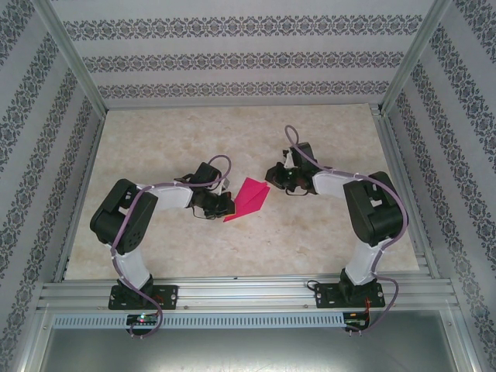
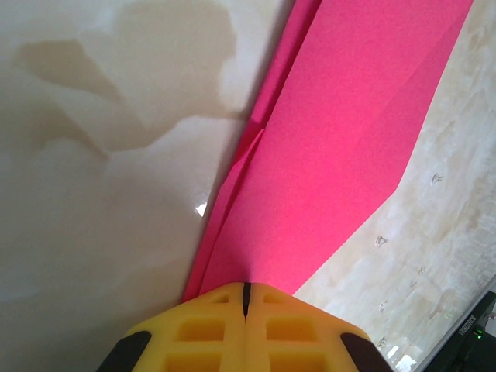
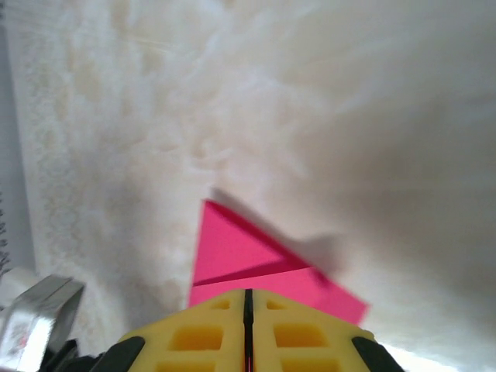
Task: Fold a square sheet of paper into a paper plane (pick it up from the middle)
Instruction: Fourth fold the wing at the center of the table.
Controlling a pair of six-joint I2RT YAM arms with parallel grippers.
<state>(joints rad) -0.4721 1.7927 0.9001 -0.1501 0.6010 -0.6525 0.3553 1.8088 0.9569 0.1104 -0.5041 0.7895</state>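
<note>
Left tool (image 2: 245, 293) pinching pink paper (image 2: 341, 139), right tool (image 3: 248, 301) empty, marbled table (image 1: 155, 147), patterned walls (image 1: 232, 62)

Magenta-pink paper plane (image 1: 248, 200): folded kite-shaped dart, creases visible, lying at middle of table (image 1: 194, 139), sharp tip pointing near-left.

pale marbled tabletop (image 1: 163, 147) inside damask-striped walls (image 1: 232, 58), with a ribbed aluminium rail (image 1: 248, 293) along its near edge

The paper plane (image 2: 333, 155) is cut off at its far end. Its near end hides under the left gripper (image 2: 246, 291).
</note>
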